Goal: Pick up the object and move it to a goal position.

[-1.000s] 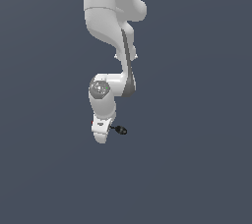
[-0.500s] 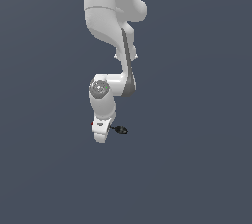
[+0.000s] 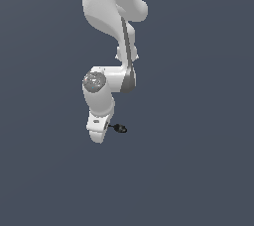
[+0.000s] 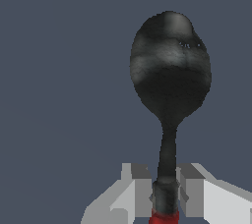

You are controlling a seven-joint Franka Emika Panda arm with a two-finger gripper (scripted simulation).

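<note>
Gripper [image 4: 166,193]: 2 fingers clamped on spoon-like tool [image 4: 170,85] at shaft; long axis projects straight out beyond fingertips

Both renders are evenly and moderately lit, with a flat slate-grey backdrop that carries no cast shadows, and nothing shows lens distortion at the edges. In the exterior view the white arm [image 3: 106,31] is bright on its upper surfaces and shades to grey underneath, suggesting light from above, while edges look slightly soft and jagged from low resolution. In the wrist view the spoon's black head [image 4: 170,70] shows pale, blotchy sheen bands and pixelated outlines, and the gripper fingers [image 4: 140,193] are coarse, blocky grey facets.
</note>
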